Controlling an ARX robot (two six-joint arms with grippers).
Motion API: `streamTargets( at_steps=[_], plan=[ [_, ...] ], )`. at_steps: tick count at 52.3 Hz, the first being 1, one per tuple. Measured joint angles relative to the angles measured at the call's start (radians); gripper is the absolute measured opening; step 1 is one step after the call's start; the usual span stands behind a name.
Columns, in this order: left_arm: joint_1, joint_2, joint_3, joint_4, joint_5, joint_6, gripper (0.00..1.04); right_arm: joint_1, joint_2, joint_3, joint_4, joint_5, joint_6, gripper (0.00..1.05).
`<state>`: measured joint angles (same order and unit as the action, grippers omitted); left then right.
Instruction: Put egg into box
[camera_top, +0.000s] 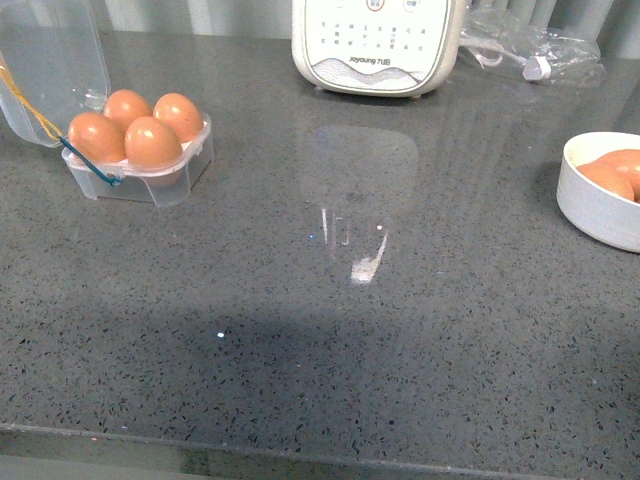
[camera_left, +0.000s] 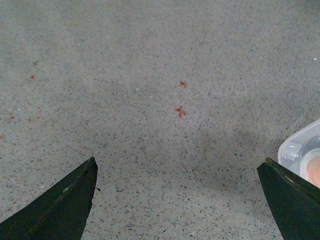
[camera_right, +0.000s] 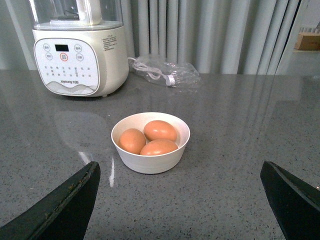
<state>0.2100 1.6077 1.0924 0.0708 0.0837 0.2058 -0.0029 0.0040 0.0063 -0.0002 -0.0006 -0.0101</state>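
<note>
Tabletop (camera_top: 400, 380): grey
Left gripper (camera_left: 178, 160): spread
Right gripper (camera_right: 180, 164): spread
Box (camera_top: 160, 185): left of appliance (camera_top: 375, 45), four eggs (camera_top: 152, 142)
Bowl (camera_top: 590, 205): right of appliance

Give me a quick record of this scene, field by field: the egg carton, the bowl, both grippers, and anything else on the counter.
carton: clear box at the left of the counter, lid open
carton contents: four brown eggs, every cell filled
bowl: white bowl holding three brown eggs
left arm: left gripper open, empty, over bare counter beside the box
right arm: right gripper open, empty, facing the bowl
also present: white appliance, plastic bag
</note>
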Motion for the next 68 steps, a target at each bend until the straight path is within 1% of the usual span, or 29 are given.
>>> streamTargets(
  at_steps=[3,28,33,38,41,48,53,58,68],
  plan=[
    [-0.017,0.028,0.000,0.029,-0.015,0.011,0.98,0.000,0.000,0.000,0.000,0.000,0.000,0.97],
    [-0.104,0.096,-0.018,0.109,-0.028,-0.003,0.98,0.000,0.000,0.000,0.000,0.000,0.000,0.97],
    [-0.135,0.088,-0.044,0.109,-0.011,-0.025,0.98,0.000,0.000,0.000,0.000,0.000,0.000,0.97],
    [-0.175,0.051,-0.072,0.092,0.019,-0.045,0.98,0.000,0.000,0.000,0.000,0.000,0.000,0.97],
    [-0.210,0.001,-0.095,0.062,0.055,-0.062,0.98,0.000,0.000,0.000,0.000,0.000,0.000,0.97],
    [-0.275,-0.104,-0.132,0.024,0.093,-0.068,0.98,0.000,0.000,0.000,0.000,0.000,0.000,0.97],
    [-0.304,-0.129,-0.151,0.001,0.089,-0.048,0.98,0.000,0.000,0.000,0.000,0.000,0.000,0.97],
    [-0.317,-0.129,-0.166,-0.017,0.064,-0.019,0.98,0.000,0.000,0.000,0.000,0.000,0.000,0.97],
    [-0.319,-0.162,-0.171,-0.056,0.055,0.010,0.98,0.000,0.000,0.000,0.000,0.000,0.000,0.97]
  ],
)
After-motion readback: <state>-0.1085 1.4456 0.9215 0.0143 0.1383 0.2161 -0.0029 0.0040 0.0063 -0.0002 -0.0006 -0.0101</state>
